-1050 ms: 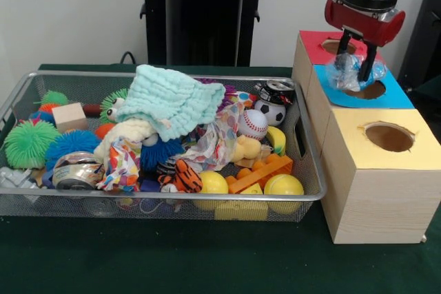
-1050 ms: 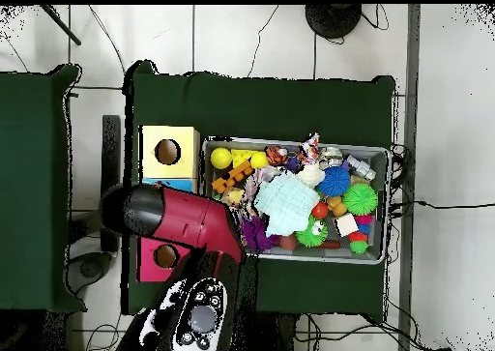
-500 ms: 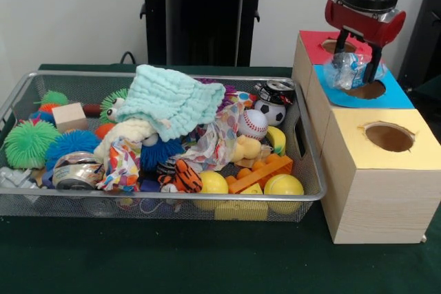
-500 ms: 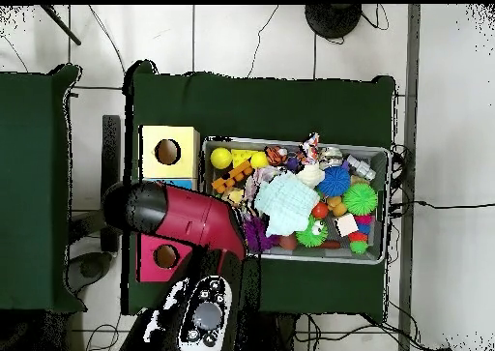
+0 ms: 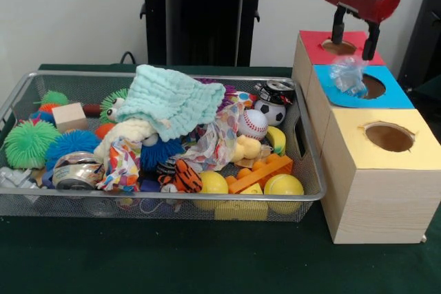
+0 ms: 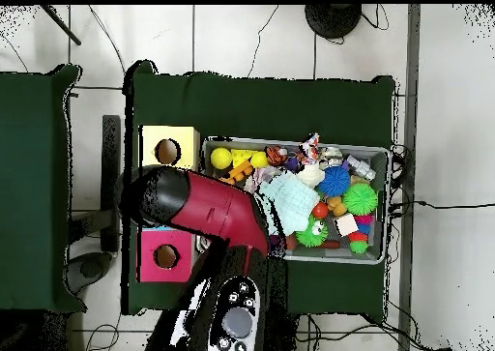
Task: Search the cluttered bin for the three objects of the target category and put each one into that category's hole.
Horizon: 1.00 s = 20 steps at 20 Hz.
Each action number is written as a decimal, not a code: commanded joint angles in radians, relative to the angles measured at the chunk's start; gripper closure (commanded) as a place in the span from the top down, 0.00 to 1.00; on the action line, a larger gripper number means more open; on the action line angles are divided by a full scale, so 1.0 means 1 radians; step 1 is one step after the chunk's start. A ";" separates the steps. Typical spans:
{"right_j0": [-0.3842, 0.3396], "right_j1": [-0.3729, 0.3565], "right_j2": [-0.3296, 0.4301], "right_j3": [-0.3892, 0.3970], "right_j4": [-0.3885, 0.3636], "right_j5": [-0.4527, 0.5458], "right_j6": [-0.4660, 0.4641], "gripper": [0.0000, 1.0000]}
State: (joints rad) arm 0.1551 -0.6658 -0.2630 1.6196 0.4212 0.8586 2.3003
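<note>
Hovering above the row of wooden boxes, the red-and-black claw (image 5: 355, 39) has its two fingers spread apart and grips nothing. The crumpled clear plastic wrapper (image 5: 348, 76) sits on the blue-topped wooden box (image 5: 398, 97), at the near-left rim of its round hole (image 5: 373, 86), looking perched rather than inside; I can't tell how much of it hangs over the opening. Main risk: it stays snagged on the rim, or slips off toward the gap beside the wire-mesh bin (image 5: 303, 135), since crinkly film is light and springy and won't fall by weight alone. A downward poke from the claw could also push it sideways onto the red-topped box (image 5: 313, 40) or the yellow-topped box (image 5: 358, 142) instead of into the hole. In the overhead view the red arm (image 6: 208, 207) covers the blue box, so nothing there confirms the drop. The bin is still heaped: pale mint knitted cloth (image 5: 172, 100), small soccer ball (image 5: 271, 111), baseball (image 5: 252, 123), yellow balls (image 5: 283, 185), so remaining targets may be buried under the dark green counter (image 5: 207, 259) side clutter.
</note>
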 commanded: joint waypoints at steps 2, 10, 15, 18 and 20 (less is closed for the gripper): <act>-0.040 -0.006 0.094 -0.045 0.008 0.054 0.110 1.00; -0.052 0.066 0.129 -0.027 0.011 -0.076 0.095 1.00; -0.061 0.084 0.096 -0.066 -0.039 -0.087 0.082 1.00; -0.072 0.094 0.039 -0.114 -0.101 -0.077 0.060 1.00; -0.082 0.100 0.005 -0.145 -0.146 -0.075 0.043 1.00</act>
State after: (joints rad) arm 0.1187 -0.6198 -0.2394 1.5549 0.3835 0.8206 2.3003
